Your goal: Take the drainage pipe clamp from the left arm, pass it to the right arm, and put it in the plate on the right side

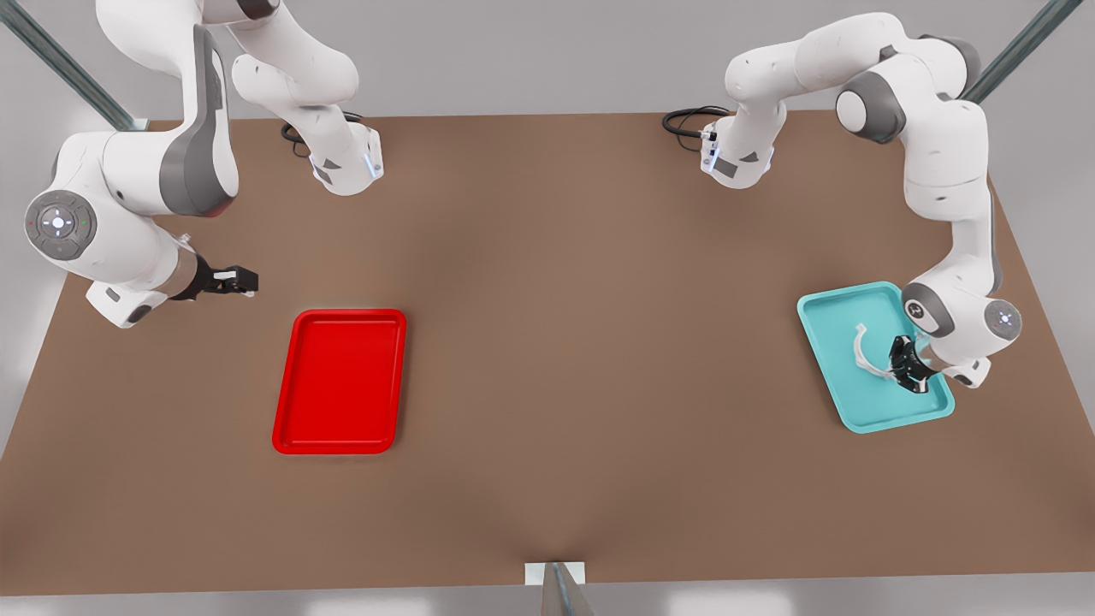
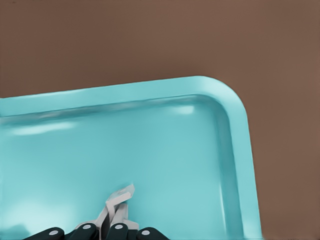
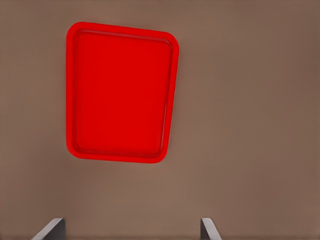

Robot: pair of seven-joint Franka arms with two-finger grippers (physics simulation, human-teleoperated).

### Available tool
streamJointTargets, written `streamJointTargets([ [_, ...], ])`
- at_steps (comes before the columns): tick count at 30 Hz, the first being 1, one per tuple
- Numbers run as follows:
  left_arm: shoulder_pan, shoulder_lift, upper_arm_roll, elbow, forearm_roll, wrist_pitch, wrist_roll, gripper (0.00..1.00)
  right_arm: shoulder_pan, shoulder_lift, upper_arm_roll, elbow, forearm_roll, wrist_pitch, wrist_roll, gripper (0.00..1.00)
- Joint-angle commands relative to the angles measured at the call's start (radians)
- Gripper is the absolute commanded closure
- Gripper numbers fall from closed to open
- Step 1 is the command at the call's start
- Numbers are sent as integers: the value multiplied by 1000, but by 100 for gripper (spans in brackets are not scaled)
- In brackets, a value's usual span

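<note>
Bright red rectangular plastic-looking plate (image 1: pixel 340 382): glossy, smooth, light sheen along the low rim. Teal rectangular tray (image 1: pixel 843 381) of like build: smooth, glossy, pale highlights smeared across its floor in the left wrist view. Thin white half-ring drainage pipe clamp (image 1: pixel 864 351): looks like smooth plastic, faintly shiny. Brown table top (image 1: pixel 599 342): flat, matt, no grain or texture to be seen. Arm shells white, smooth, satin, with grey joint bands; left gripper (image 1: pixel 905 366) black, hard-looking, slightly shiny; right gripper (image 1: pixel 244 280) dark, matt, with pale fingers.
</note>
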Motion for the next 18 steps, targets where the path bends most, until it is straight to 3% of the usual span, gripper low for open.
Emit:
streamJointTargets([
  [1, -26, -11, 1, 0, -2, -17, -4, 79, -1, -1, 0, 2, 1, 0, 0, 0],
  [7, -145, -116, 14, 5, 4, -167, -149, 79, 0, 1, 0, 2, 1, 5, 0, 0],
  [10, -246, -140, 6, 51, 73, -288, -438, 79, 3, 34, 6, 22, 1, 11, 1, 0],
  [15, -388, -132, -51, 114, 75, -345, -818, 79, 134, 175, 9, 121, 12, 37, 21, 0],
  [18, -409, -48, -101, 265, 70, -405, -1004, 79, 229, 209, 9, 121, 59, 163, 21, 0],
])
